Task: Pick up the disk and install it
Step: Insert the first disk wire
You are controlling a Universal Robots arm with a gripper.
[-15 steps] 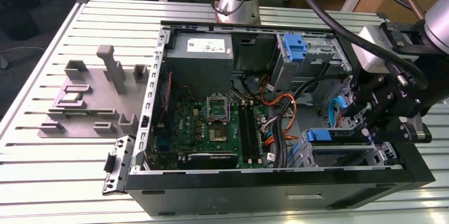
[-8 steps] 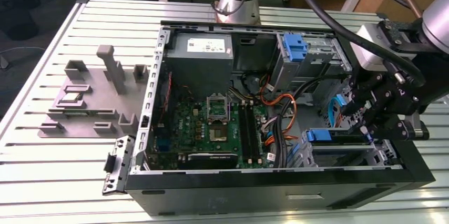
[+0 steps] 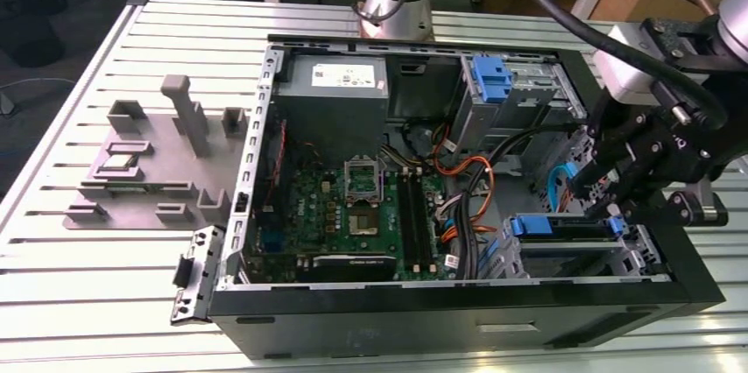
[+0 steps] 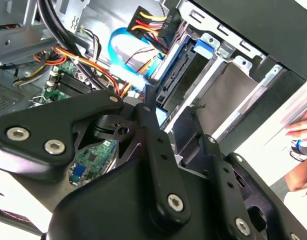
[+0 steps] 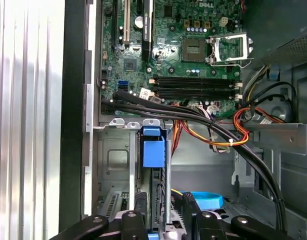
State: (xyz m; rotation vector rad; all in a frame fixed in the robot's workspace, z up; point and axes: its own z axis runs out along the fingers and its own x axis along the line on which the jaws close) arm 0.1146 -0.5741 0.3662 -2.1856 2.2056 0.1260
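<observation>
Gripper (image 5: 156,222) linkage is seen closest; fingers (image 5: 137,207) are apart and not gripping the disk (image 5: 154,150), seated in the metal bay (image 3: 573,246) of the computer case (image 3: 468,316).

Black and orange cables (image 5: 213,130) cross the open case at the drive cage's (image 5: 118,160) 1 o'clock, crowding the gripper (image 3: 608,202); the slatted table (image 3: 94,277) at the case's 9 o'clock lies open.
</observation>
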